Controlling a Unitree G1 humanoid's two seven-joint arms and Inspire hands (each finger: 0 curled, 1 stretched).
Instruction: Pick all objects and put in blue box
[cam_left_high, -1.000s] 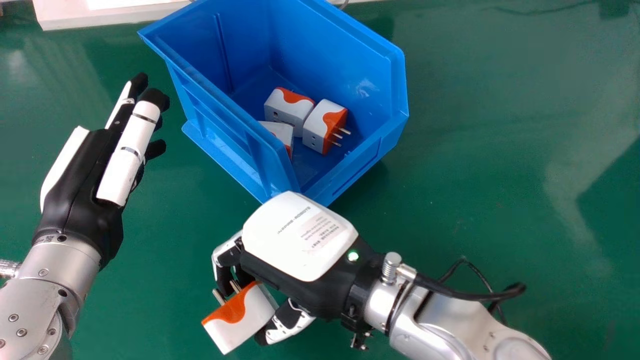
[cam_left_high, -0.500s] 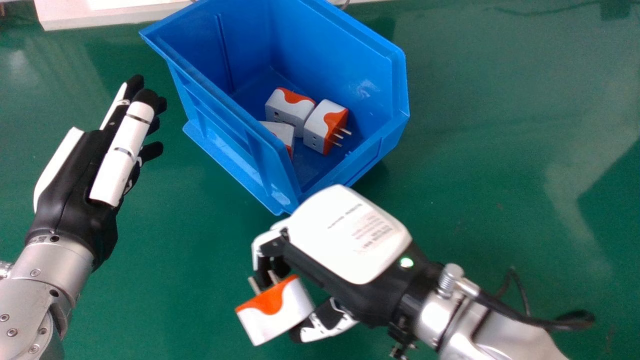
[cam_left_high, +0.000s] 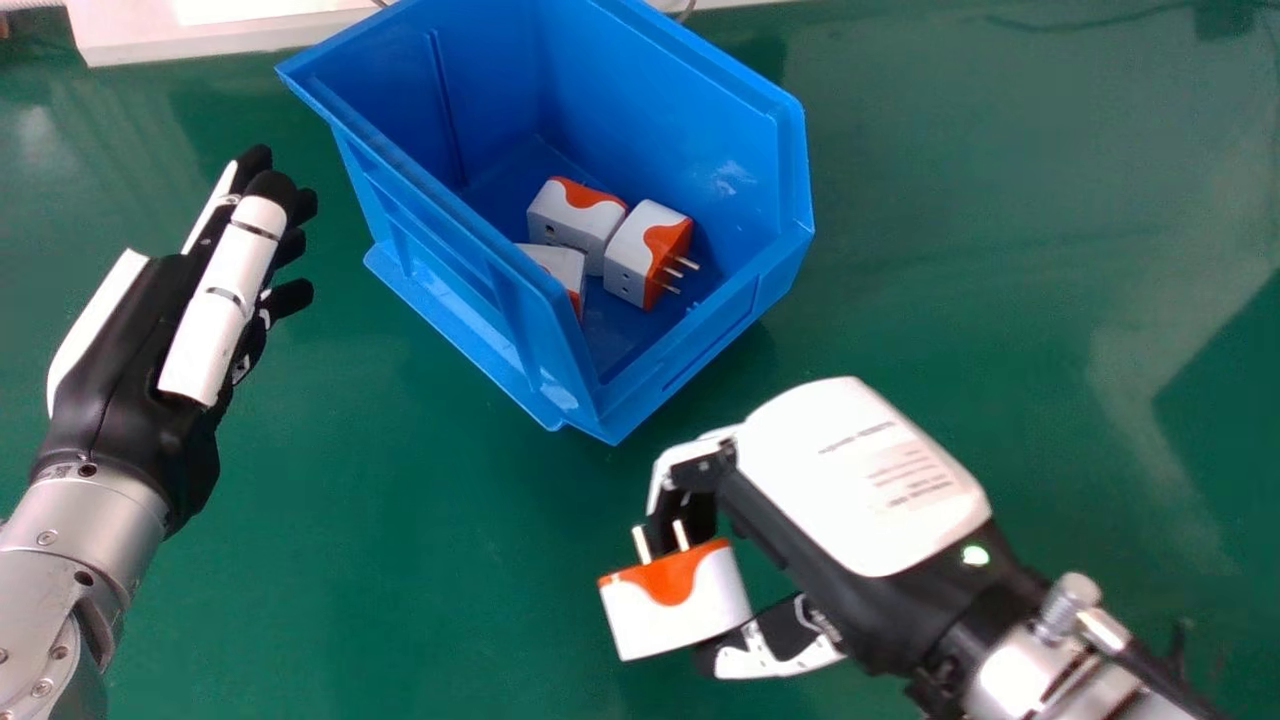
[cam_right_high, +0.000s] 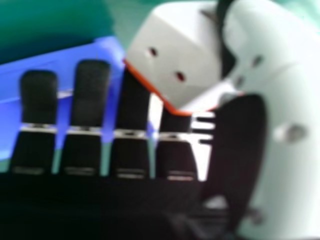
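Holding one adapter (cam_left_high: 680, 610), right hand (cam_left_high: 850, 480) seemingly curled; left hand (cam_left_high: 125, 365) straight; three adapters (cam_left_high: 628, 258) in blue box (cam_left_high: 690, 110).

Table (cam_left_high: 430, 520): green, smooth, with a pale sheen at 2 o'clock from the robot
Box (cam_left_high: 705, 335): blue, on the table at 12 o'clock
Slab (cam_left_high: 120, 38): white, far side, 11 o'clock

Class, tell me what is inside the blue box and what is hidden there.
Three adapters sit in the blue box: one at the back, one with prongs showing, and one partly covered by the left wall. Any others behind that wall cannot be seen.
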